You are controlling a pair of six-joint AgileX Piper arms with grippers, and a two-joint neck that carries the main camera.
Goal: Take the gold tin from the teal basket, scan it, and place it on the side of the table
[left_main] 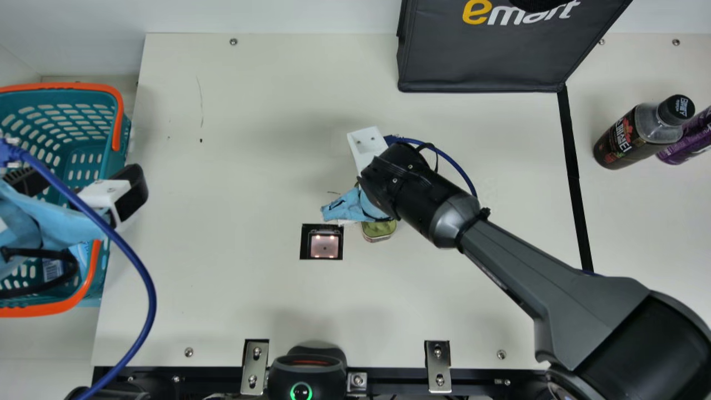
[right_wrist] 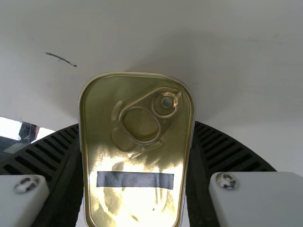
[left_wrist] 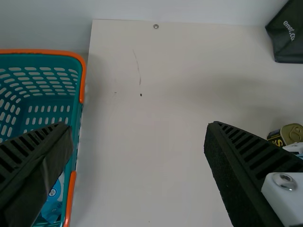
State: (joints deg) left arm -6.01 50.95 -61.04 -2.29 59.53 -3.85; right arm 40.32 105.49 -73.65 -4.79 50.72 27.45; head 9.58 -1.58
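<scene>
Holding the gold tin [left_main: 379, 231] by its two long sides, the right end effector [left_main: 367, 145] has one ribbed finger pressed at each side. The tin's lid, with its pull ring [right_wrist: 141, 125] and a dark strip [right_wrist: 135, 179], faces the right wrist camera. Whether the tin touches the desk [left_main: 239, 166], I cannot tell. It is near the lit scanner window [left_main: 324, 246], at the right of it.

At the left of the desk stands the teal basket [left_main: 118, 119] with orange handles, and a blue packet [left_wrist: 52, 208] lies inside it. The left end effector [left_main: 80, 178] is above the basket's side, its fingers spread wide with nothing between them. At the far edge is a dark bag [left_main: 483, 61]; at the far right are a dark bottle [left_main: 639, 136] and a purple one [left_main: 689, 139].
</scene>
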